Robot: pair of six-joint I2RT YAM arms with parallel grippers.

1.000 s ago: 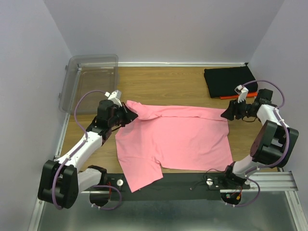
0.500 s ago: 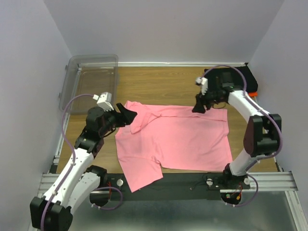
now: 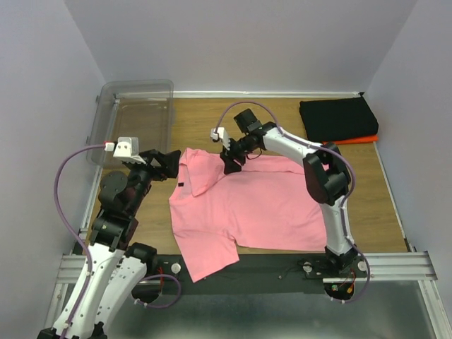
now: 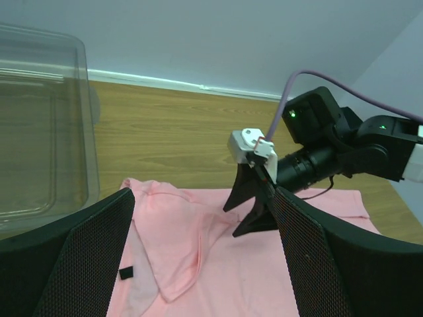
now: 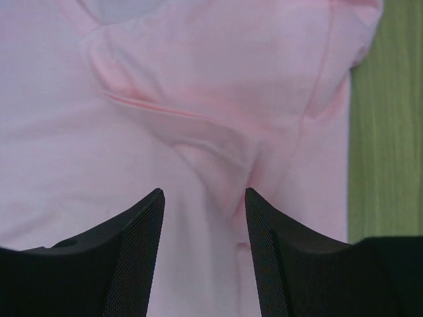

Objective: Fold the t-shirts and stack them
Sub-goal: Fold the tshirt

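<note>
A salmon-pink t-shirt (image 3: 261,205) lies spread on the wooden table, its upper left corner folded over onto itself (image 3: 200,171) and a dark neck label (image 3: 180,186) showing. My left gripper (image 3: 169,162) hovers just off that corner, open and empty; in its wrist view the gripper (image 4: 205,195) frames the folded flap (image 4: 165,238). My right gripper (image 3: 229,161) is open right above the creased cloth (image 5: 198,79) near the collar, its jaws either side of a wrinkle. A black folded t-shirt (image 3: 337,119) lies on an orange one (image 3: 361,139) at the back right.
A clear plastic bin (image 3: 134,116) stands at the back left, close behind my left gripper, and shows in the left wrist view as the bin (image 4: 39,132). Bare wood (image 3: 205,123) runs along the back between bin and stack. Purple walls enclose three sides.
My left gripper opened, let go of the pink shirt's corner and drew back left. My right arm swung from the right edge across to the shirt's upper left, near the collar.
</note>
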